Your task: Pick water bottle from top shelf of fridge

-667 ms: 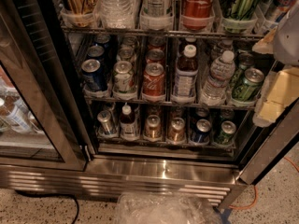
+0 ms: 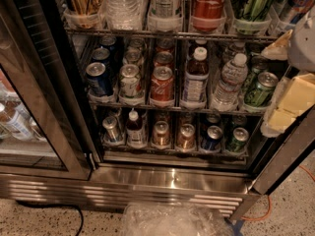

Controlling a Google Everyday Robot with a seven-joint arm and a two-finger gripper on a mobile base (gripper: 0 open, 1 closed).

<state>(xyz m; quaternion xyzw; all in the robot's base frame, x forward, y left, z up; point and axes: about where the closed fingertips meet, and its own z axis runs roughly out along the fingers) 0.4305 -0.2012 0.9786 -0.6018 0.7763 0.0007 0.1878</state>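
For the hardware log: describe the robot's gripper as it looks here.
The gripper sits at the view's right edge, before the fridge. It shows pale cream-yellow blocky pieces with flat faces, under a rounded grey-white housing. No cables or markings show on it.

Views: one camera view is supplied.
Position: the camera is set in front of the fridge (image 2: 162, 181), above the level of its lower racks.
Direction: the view is tilted downward and into the interior; can tops are seen from above, and the floor (image 2: 295, 210) is taken in along the bottom edge.
Distance: close; the interior fills most of the frame.
Upper edge: the top shelf (image 2: 162, 34) is cut off, so only the lower parts of its drinks are shown.
Left edge: a glass door (image 2: 29, 132) is seen obliquely.
Near field: the gripper (image 2: 286, 107) is seen at the right edge, at middle height, close to the lens.
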